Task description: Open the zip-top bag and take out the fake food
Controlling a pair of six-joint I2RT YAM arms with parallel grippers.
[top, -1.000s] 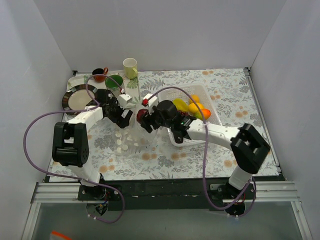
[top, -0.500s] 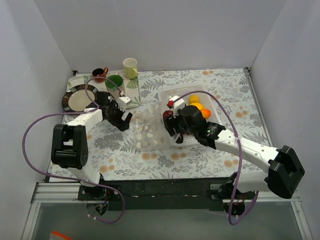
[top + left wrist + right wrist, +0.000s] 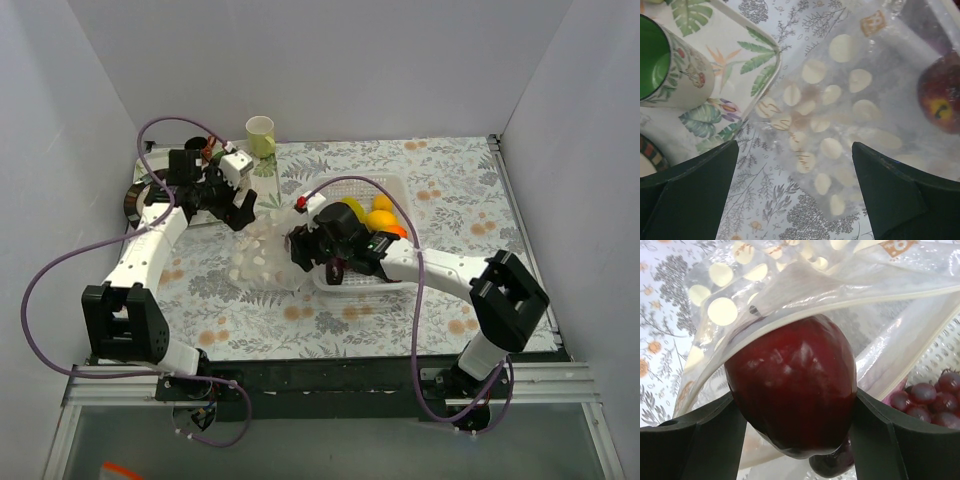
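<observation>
Top view, bag: the clear zip-top bag (image 3: 258, 262) with white dots lies on the flowered table (image 3: 450, 180) and touches the white basket (image 3: 408, 205).
Left wrist, pincer: the left gripper (image 3: 795, 170) is spread wide over the bag. The tray (image 3: 757, 62) edge is just beside the bag. The orange label (image 3: 872, 22) is unreadable.
Right wrist, pincer: the right gripper (image 3: 792, 412) pinches a red apple (image 3: 790, 380) under the bag's open zip edge, with grapes (image 3: 925, 392) beside it.

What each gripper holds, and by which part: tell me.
The right gripper clamps the red apple across its sides, at the bag mouth. The left gripper is open and holds nothing.
</observation>
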